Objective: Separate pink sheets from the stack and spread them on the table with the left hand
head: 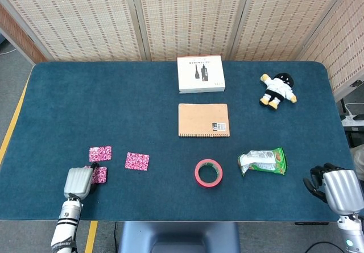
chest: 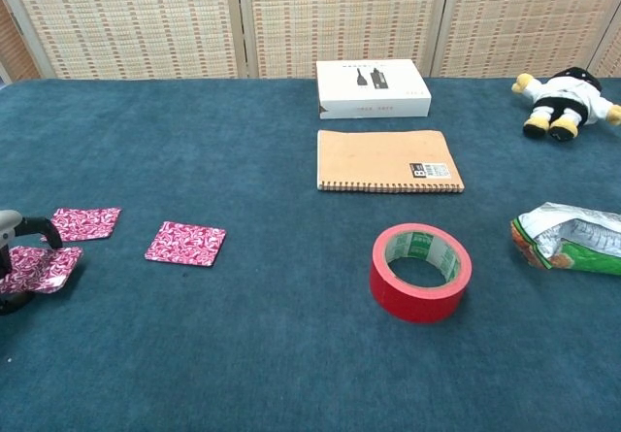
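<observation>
Two pink patterned sheets lie flat and apart on the blue table: one (head: 100, 153) (chest: 85, 223) at the left, the other (head: 137, 161) (chest: 185, 244) a little to its right. My left hand (head: 79, 181) (chest: 12, 262) is near the table's front left corner. It pinches the rest of the pink stack (head: 99, 174) (chest: 37, 268), which sticks out to its right just above the cloth. My right hand (head: 334, 187) hangs off the front right corner with its fingers curled in and nothing in them.
A red tape roll (head: 208, 173) (chest: 419, 271) stands mid-front and a green snack bag (head: 263, 161) to its right. Farther back are a brown notebook (head: 203, 120), a white box (head: 200, 74) and a plush toy (head: 277, 90). The table's left edge (head: 17, 122) is close to my left hand.
</observation>
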`<action>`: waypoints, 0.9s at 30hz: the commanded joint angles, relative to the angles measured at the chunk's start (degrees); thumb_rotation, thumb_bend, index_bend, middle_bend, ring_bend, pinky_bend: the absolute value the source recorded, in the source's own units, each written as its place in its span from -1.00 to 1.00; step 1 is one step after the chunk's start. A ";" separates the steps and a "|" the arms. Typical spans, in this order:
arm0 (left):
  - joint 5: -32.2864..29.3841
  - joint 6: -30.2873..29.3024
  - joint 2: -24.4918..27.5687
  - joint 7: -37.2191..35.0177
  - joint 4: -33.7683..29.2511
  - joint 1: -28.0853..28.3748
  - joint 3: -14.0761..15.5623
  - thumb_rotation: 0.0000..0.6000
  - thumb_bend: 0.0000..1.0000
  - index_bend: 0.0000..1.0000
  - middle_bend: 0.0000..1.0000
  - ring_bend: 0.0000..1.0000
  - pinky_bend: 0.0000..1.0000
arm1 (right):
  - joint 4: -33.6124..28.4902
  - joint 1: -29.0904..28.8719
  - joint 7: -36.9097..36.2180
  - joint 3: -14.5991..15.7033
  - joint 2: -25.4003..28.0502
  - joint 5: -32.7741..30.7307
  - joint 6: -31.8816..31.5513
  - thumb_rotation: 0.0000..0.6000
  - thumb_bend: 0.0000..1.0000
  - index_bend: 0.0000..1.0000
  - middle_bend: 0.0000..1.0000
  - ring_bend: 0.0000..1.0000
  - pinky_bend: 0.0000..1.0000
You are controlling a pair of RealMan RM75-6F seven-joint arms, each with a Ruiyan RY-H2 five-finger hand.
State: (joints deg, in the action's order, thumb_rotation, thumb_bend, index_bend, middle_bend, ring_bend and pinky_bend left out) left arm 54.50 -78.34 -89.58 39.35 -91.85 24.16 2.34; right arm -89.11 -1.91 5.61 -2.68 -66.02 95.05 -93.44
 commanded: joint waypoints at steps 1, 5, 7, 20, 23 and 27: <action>0.41 0.28 -0.31 0.04 0.13 -0.36 0.02 1.00 -0.32 -0.01 1.00 1.00 1.00 | 0.00 -0.06 0.01 -0.04 0.00 -0.14 0.16 1.00 -0.66 0.71 0.57 0.32 0.68; 0.89 0.26 -0.75 0.59 -0.13 -0.79 -0.57 1.00 -0.32 -0.16 1.00 1.00 1.00 | -0.08 -0.08 -0.06 -0.08 0.08 -0.23 0.20 1.00 -0.66 0.71 0.57 0.32 0.68; 1.01 0.29 -0.76 0.96 -0.44 -0.89 -0.85 1.00 -0.32 -0.27 1.00 1.00 1.00 | -0.13 -0.06 -0.16 -0.06 0.15 -0.21 0.15 1.00 -0.66 0.71 0.57 0.32 0.68; 0.53 1.43 -1.04 3.80 -1.48 -1.53 -1.67 1.00 -0.32 -0.47 1.00 1.00 1.00 | -0.08 -0.07 -0.34 -0.06 0.20 -0.13 0.03 1.00 -0.66 0.71 0.57 0.32 0.68; 0.42 1.57 -1.20 4.27 -1.54 -1.70 -1.79 1.00 -0.32 -0.49 1.00 1.00 1.00 | -0.05 -0.06 -0.37 -0.01 0.20 -0.07 0.02 1.00 -0.66 0.71 0.57 0.32 0.68; 0.51 1.32 -0.84 4.94 -2.65 -1.97 -1.88 1.00 -0.31 -0.52 1.00 1.00 1.00 | -0.01 -0.07 -0.42 -0.02 0.19 -0.03 -0.05 1.00 -0.66 0.71 0.57 0.32 0.68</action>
State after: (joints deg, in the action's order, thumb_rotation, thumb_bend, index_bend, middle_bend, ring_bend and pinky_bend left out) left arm 54.98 -76.96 -90.57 44.12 -94.21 22.28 0.47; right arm -89.13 -1.98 5.18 -2.70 -65.83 95.01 -93.49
